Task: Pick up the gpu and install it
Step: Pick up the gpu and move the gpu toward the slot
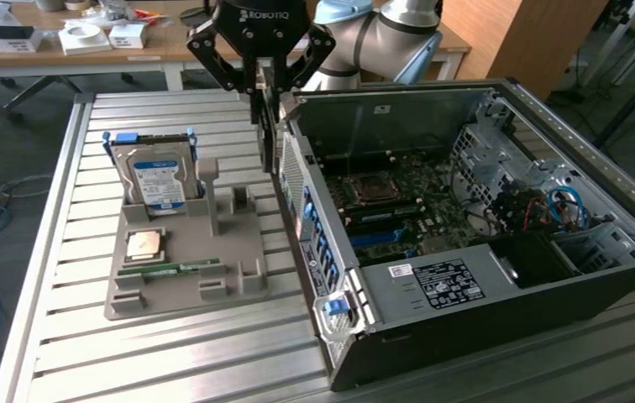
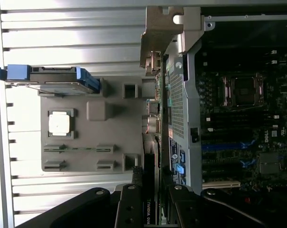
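My gripper [image 1: 260,82] hangs high above the table, shut on the top edge of the gpu [image 1: 264,134]. The gpu is a thin dark card that hangs edge-down between the fingers. In the wrist view the gpu [image 2: 152,142] runs edge-on from my gripper [image 2: 152,211] out to its pale metal bracket [image 2: 164,33]. The card hangs just outside the rear wall [image 1: 295,180] of the open computer case, between that wall and the grey fixture. Inside the case the motherboard [image 1: 407,206] lies exposed, with its slots [image 2: 221,164] in sight.
A grey parts fixture [image 1: 183,260] sits on the slatted aluminium table, to the exterior view's left of the case. It holds an upright silver hard drive [image 1: 159,176], a CPU [image 1: 145,245] and a green memory stick [image 1: 166,269]. A cluttered desk [image 1: 82,38] stands behind.
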`<state>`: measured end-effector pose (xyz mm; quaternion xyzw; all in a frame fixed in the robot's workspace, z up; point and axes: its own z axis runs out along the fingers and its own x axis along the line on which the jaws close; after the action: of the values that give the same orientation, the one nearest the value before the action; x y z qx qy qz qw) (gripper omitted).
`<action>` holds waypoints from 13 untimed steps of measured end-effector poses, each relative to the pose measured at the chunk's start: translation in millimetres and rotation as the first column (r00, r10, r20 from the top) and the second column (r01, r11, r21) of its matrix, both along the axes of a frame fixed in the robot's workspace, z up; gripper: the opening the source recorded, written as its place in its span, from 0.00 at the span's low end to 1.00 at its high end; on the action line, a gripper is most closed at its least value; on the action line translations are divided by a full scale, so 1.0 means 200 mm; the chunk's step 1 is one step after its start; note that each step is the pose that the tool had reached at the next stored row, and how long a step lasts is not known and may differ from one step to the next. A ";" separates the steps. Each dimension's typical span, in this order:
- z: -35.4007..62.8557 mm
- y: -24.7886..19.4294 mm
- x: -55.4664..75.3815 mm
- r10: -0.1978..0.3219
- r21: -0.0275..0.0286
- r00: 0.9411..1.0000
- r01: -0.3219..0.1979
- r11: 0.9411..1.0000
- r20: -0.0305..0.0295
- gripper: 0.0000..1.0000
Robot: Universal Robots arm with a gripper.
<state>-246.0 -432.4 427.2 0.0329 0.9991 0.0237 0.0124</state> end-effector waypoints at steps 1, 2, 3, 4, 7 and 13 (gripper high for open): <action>0.000 0.000 0.01 0.000 0.000 1.000 0.000 1.000 0.000 0.26; 0.000 0.000 0.02 0.000 0.000 1.000 0.000 1.000 0.000 0.26; 0.000 0.000 0.03 0.000 0.000 1.000 0.000 1.000 0.000 0.26; 0.000 0.000 0.03 0.000 0.000 1.000 0.000 1.000 0.000 0.26; 0.000 0.000 0.06 0.000 0.000 1.000 0.000 1.000 0.000 0.26; 0.000 0.000 0.10 0.000 0.000 1.000 0.000 1.000 0.000 0.26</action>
<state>-226.3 -432.4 427.2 0.0329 0.9991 0.0237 0.0123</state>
